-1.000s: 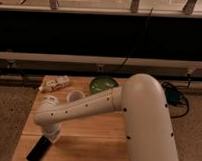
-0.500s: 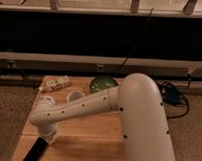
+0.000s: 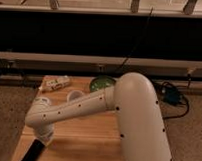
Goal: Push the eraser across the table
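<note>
The eraser (image 3: 34,151) is a flat black slab at the near left corner of the wooden table (image 3: 87,139), lying at an angle and reaching the bottom edge of the view. My white arm stretches from the right across the table. My gripper (image 3: 45,136) is at its lower left end, right against the eraser's far end.
A green bowl (image 3: 101,84) stands at the back of the table. A white cup (image 3: 74,96) stands left of it. A pale packet (image 3: 56,83) lies at the back left corner. Cables run on the floor at the right.
My gripper has moved left and toward the table's near left corner. The eraser has slid with it, closer to the near edge.
</note>
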